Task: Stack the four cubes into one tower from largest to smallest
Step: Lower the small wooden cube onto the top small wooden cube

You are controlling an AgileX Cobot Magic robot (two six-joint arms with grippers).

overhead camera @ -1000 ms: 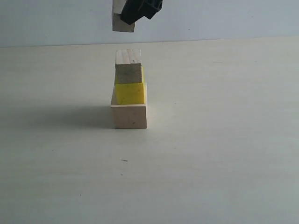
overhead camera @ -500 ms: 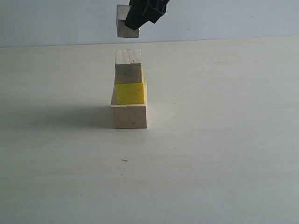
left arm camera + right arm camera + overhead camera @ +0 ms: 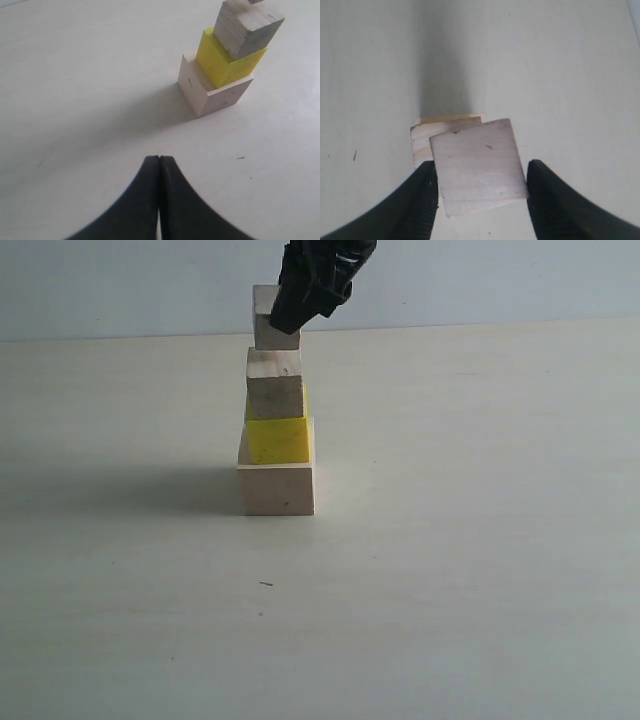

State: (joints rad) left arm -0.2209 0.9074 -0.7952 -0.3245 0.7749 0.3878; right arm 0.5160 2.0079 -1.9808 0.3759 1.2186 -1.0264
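A tower stands mid-table: the large pale wooden cube (image 3: 277,490) at the bottom, the bright yellow cube (image 3: 278,439) on it, and a smaller bare wooden cube (image 3: 274,385) on top. My right gripper (image 3: 290,315) is shut on the smallest cube (image 3: 263,315), whose underside is at the tower's top face, shifted a little to one side; I cannot tell if they touch. In the right wrist view the held cube (image 3: 477,167) sits between both fingers and covers most of the tower (image 3: 421,139). My left gripper (image 3: 159,159) is shut and empty, hanging well short of the tower (image 3: 220,95).
The pale table (image 3: 450,540) runs back to a light wall. A tiny dark speck (image 3: 266,584) lies on the table in front of the tower, and the tower's shadow falls to its left.
My right gripper has come down with the smallest cube, from well above the tower to level with its top. The tower and the left gripper have not moved.
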